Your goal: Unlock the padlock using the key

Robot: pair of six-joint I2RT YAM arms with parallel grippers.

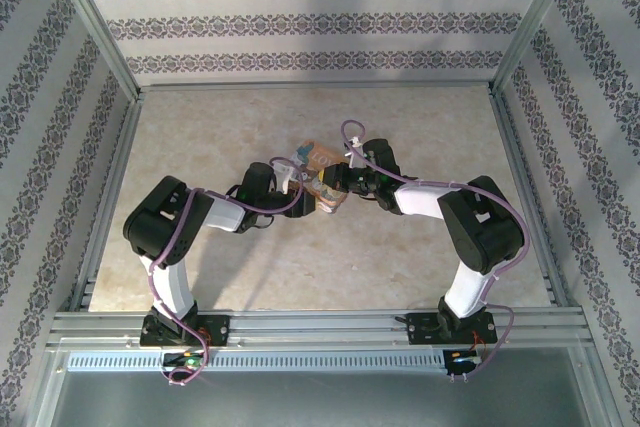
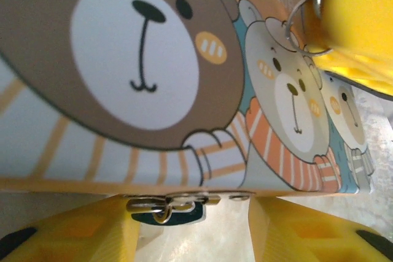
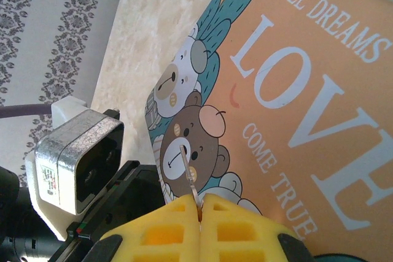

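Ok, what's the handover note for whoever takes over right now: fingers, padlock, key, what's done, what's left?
Left gripper: fingers apart, straddling the padlock, gripping nothing.
Right gripper: fingers shut on a thin wire ring at the box's printed face.
Padlock: at the box's edge, mid-table.
Key: with the ring at the right gripper's fingers, over the box; not inserted.
Done: both arms at the box.
Left: seat and turn the key; nothing shows it unlocked.
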